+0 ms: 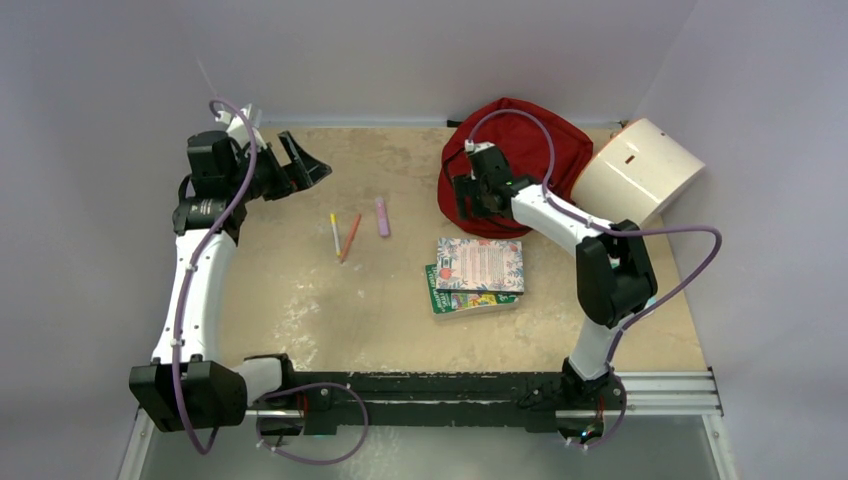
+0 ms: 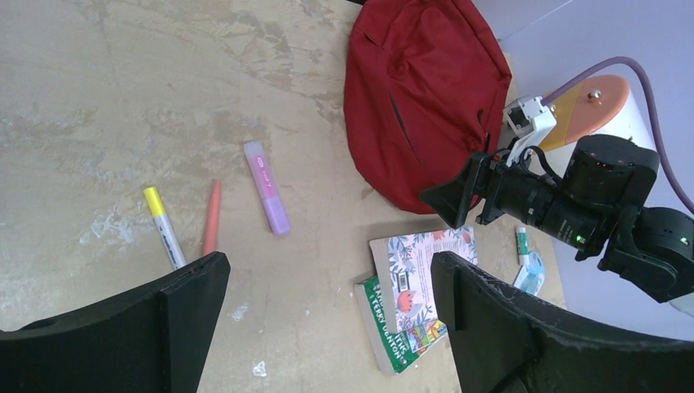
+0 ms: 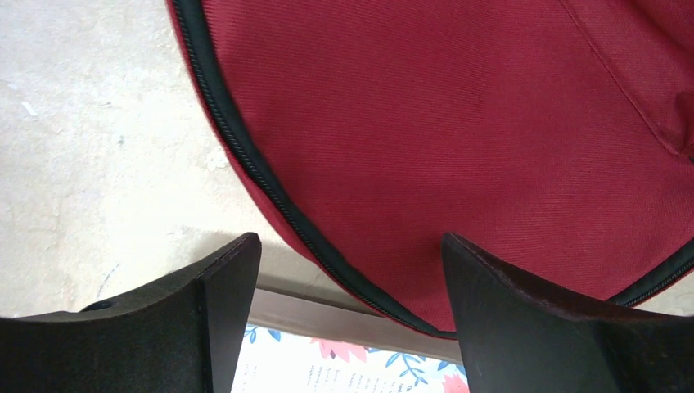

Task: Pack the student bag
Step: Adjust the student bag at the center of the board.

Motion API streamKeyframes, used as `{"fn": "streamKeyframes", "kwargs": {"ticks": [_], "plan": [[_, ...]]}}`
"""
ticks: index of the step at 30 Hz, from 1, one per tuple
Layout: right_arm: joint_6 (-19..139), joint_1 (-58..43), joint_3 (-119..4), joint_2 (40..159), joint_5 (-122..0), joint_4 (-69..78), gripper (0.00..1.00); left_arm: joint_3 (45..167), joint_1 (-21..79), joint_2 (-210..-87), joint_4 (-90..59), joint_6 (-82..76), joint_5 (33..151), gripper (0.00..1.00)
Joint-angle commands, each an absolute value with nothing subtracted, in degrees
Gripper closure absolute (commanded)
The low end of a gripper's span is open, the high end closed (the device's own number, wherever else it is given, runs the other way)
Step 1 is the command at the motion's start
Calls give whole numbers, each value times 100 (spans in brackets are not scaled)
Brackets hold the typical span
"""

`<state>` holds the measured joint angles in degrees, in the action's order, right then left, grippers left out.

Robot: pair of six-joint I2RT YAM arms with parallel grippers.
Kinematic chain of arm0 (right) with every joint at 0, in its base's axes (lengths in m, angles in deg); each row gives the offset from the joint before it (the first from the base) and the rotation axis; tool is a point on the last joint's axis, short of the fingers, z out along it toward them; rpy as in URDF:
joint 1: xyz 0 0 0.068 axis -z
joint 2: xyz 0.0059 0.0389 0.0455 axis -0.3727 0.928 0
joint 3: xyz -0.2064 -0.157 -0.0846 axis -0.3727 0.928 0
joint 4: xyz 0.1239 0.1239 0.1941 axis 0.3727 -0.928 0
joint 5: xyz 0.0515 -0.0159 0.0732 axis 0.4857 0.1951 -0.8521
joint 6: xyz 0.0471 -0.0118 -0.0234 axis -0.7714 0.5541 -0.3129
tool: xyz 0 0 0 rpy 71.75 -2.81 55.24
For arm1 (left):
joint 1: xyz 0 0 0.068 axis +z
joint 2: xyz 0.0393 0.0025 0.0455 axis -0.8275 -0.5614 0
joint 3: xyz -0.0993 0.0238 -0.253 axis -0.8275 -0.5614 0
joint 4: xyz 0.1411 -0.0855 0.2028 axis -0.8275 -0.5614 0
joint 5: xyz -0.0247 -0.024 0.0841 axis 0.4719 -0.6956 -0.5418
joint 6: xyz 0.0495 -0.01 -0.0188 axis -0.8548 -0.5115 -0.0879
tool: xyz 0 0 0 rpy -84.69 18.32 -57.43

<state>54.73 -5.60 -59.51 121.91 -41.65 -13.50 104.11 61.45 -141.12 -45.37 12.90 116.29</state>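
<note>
Right hand (image 3: 352,246): spread wide with nothing between its fingers, it hung low over the near rim of the student bag (image 1: 520,135).
Why there: by my guess it was lined up on the black zipper (image 3: 245,155) just ahead of its fingertips. The bag looked shut, so nothing could go in until that was opened.
Student bag: it lay flat under and beyond the right hand, well apart from the left hand (image 2: 327,262).
Past the bag: a white round box (image 1: 640,170) sat just beside it. I couldn't tell whether the two touched.
Just behind the right hand: a floral notebook (image 1: 480,263) lay stacked on a green book (image 1: 440,298), its far edge close to the bag's rim and handy for packing.
Left hand: spread and empty, it was raised off the tabletop (image 1: 300,300) and tilted toward the work, seemingly parked out of the way.
Below the left hand: a purple highlighter (image 2: 267,199), an orange pen (image 2: 212,217) and a yellow-capped marker (image 2: 164,225) lay loose, near one another but apart.
Right wrist view only: it showed the zipper and weave up close, and the notebook's edge between the fingers.
Left wrist view only: it showed a slit pocket on the bag, plus a small white stick (image 2: 521,244) beyond the books. The overhead view hid that stick behind the right arm.
Overhead only: both arms and the box showed together.
</note>
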Motion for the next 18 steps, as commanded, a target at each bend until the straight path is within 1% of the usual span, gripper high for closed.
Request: {"fn": "streamKeyframes", "kwargs": {"ticks": [1, 7, 10, 15, 18], "plan": [[5391, -572, -5827, 12201, -3785, -973, 19, 10553, 6156, -14236, -4385, 1304, 11652, 7], [5427, -572, -5664, 12269, -3802, -596, 21, 10643, 6152, -14344, -4480, 1302, 11563, 9], [5433, -573, -5633, 12394, -4044, -473, 22, 10623, 6156, -14366, -4458, 1313, 11621, 10], [5424, -572, -5595, 12538, -4041, -294, 28, 10678, 6151, -14402, -4559, 1302, 11618, 13], [5424, -572, -5573, 12536, -4067, -229, 34, 10681, 6156, -14427, -4595, 1303, 11668, 14]]}}
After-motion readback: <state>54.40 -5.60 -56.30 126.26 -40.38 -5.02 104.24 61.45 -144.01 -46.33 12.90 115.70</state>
